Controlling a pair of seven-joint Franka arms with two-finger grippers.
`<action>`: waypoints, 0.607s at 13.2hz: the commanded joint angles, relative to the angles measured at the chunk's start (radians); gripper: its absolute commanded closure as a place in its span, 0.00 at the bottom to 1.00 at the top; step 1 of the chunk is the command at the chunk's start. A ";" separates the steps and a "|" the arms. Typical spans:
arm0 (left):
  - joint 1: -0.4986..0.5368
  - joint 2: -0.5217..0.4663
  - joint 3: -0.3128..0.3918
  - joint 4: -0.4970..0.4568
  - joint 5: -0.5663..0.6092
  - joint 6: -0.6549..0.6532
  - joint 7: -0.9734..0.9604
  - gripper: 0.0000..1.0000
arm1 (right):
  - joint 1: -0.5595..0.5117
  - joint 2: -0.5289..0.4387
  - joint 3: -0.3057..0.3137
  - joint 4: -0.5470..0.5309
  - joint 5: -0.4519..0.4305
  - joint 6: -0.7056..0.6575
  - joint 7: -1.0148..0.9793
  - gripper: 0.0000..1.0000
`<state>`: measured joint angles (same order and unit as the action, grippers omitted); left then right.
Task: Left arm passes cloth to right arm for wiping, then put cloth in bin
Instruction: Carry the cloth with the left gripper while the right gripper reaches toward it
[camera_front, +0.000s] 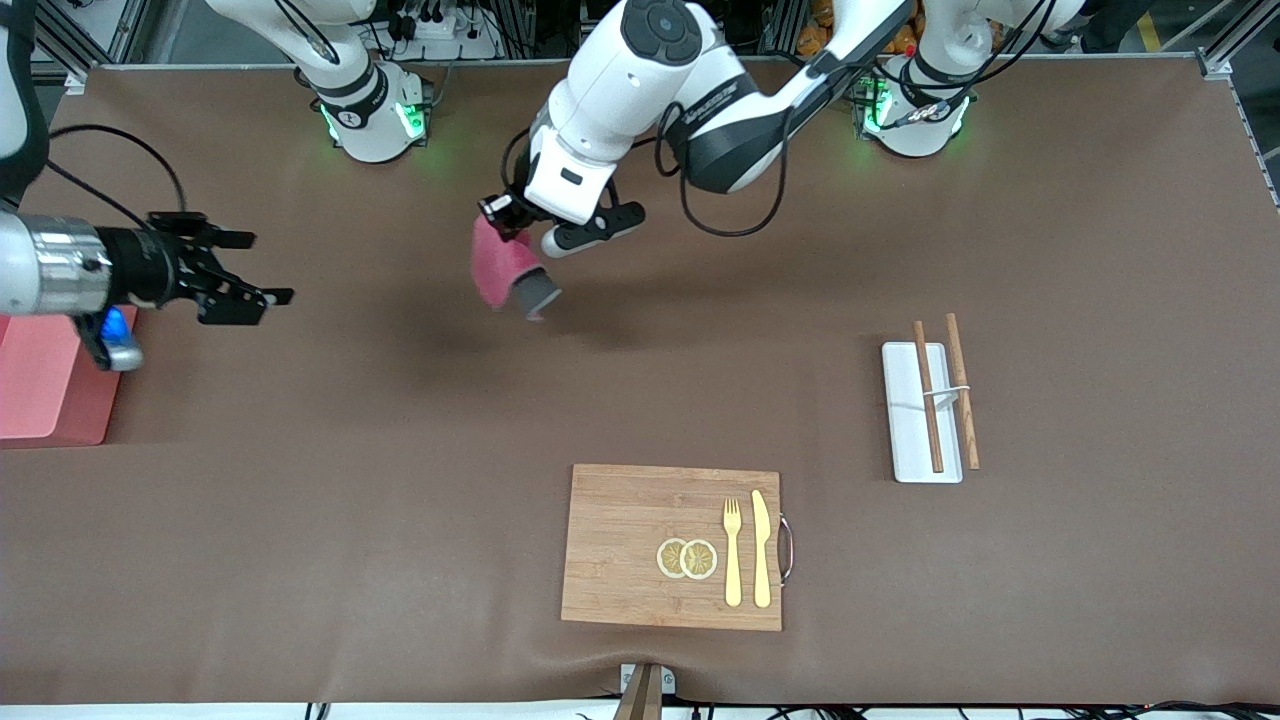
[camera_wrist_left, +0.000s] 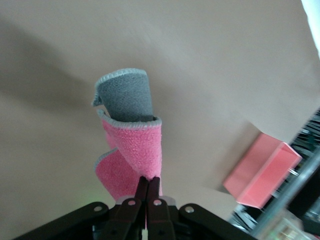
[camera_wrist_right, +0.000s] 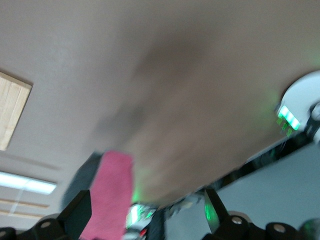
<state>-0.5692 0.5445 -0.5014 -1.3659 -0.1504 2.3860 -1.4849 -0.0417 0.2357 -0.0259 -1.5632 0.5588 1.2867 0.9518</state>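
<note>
A small soft crimson-magenta cloth (camera_front: 500, 268) with a dark grey underside hangs in the air at the upper centre of the front view, pinched at its top edge, its lower end curled to show grey. A pink rectangular plastic bin (camera_front: 45, 385) with straight walls sits at the middle left edge, partly cut off.

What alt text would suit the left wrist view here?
The left gripper, fingers shut, pinches a soft crimson-magenta cloth with a grey underside, which hangs curled above the bare brown table. A pink rectangular plastic bin sits at the table's edge.
</note>
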 joint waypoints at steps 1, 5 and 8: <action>-0.041 0.049 0.003 0.041 -0.066 0.105 -0.050 1.00 | 0.003 0.062 0.003 0.005 0.107 0.003 0.082 0.00; -0.052 0.097 0.000 0.048 -0.124 0.264 -0.152 1.00 | 0.095 0.077 0.004 -0.083 0.127 0.176 0.129 0.00; -0.046 0.106 0.003 0.061 -0.218 0.314 -0.199 1.00 | 0.143 0.039 0.006 -0.144 0.127 0.181 0.153 0.00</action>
<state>-0.6102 0.6289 -0.5004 -1.3492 -0.3224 2.6815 -1.6476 0.0899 0.3280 -0.0186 -1.6434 0.6665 1.4565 1.0787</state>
